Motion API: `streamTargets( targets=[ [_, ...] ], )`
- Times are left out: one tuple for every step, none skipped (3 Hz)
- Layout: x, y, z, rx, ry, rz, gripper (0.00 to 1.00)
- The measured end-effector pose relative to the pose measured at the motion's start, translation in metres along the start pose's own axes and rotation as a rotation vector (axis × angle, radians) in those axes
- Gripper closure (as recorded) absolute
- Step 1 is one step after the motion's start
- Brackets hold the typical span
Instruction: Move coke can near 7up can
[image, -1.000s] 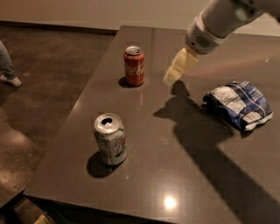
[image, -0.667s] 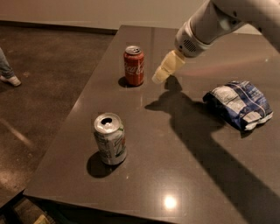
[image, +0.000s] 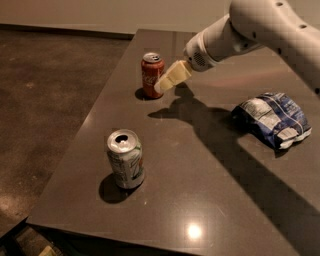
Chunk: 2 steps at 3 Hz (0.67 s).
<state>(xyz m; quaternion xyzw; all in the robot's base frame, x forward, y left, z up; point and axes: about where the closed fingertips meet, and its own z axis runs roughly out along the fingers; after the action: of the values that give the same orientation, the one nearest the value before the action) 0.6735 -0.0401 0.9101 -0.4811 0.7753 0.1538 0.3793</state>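
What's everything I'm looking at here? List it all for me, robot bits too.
coke can: one, red with silver top, upright, far left part of the table.
7up can: one, silver-white and green, upright, near the front left edge.
snack bag: one, blue and white, lying at the right.
table: one, dark brown, glossy, under all three.
floor: dark, left of the table.
arm: one, white, entering from upper right.
gripper: one, cream, just right of the coke can.

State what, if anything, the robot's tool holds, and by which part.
Nothing clearly held: the tool is beside the upright red soda can, with no grip visible.
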Motion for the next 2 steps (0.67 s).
streamTargets(
  targets=[
    [-0.018, 0.004, 0.014, -0.039, -0.084, 0.002, 0.00],
    [-0.031, 0.010, 0.026, -0.077, -0.132, -0.001, 0.00]
  ],
)
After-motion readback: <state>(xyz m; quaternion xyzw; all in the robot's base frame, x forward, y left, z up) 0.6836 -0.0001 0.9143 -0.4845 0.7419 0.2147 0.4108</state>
